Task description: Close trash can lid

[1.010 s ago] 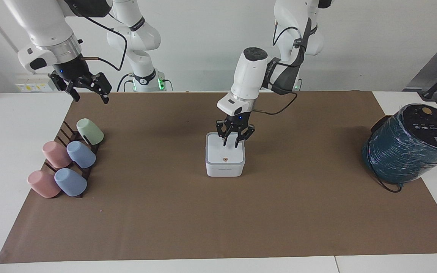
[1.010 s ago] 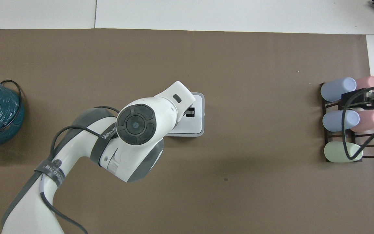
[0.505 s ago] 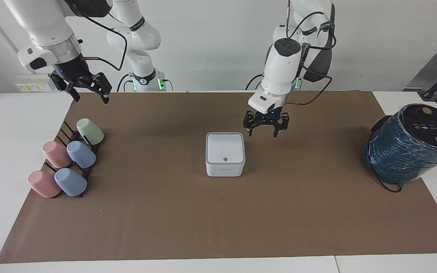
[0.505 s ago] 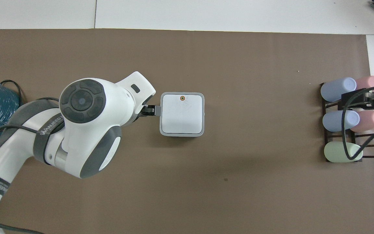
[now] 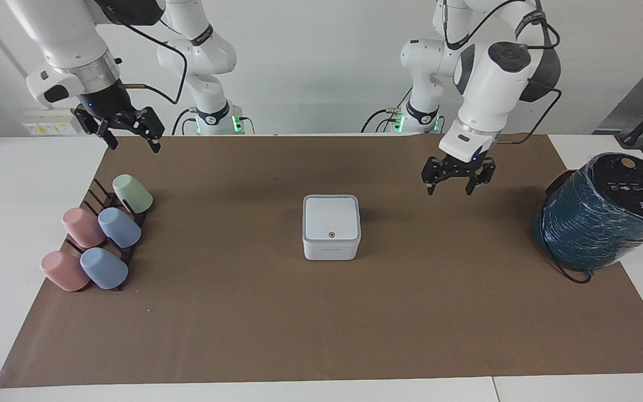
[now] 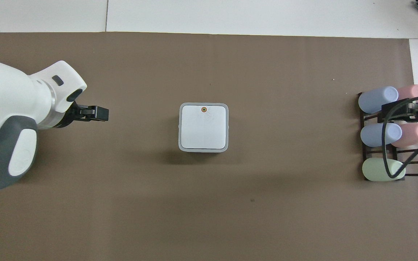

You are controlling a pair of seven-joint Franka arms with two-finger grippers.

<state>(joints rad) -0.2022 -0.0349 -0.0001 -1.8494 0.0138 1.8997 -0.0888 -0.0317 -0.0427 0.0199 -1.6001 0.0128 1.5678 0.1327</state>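
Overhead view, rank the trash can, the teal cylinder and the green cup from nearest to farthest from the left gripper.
From the left gripper, raised over the mat:
1. Teal cylinder, at the left arm's end of the table; hidden under the arm in the overhead view.
2. Trash can, mid-table, lid shut.
3. Green cup, on the rack at the right arm's end.

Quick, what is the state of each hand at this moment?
Left hand: open, holding nothing, over the brown mat between the trash can and the teal roll.
Right hand: open, holding nothing, waiting above the cup rack.

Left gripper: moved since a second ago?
Yes. The left gripper went from over the trash can toward the teal cylinder, open and empty.
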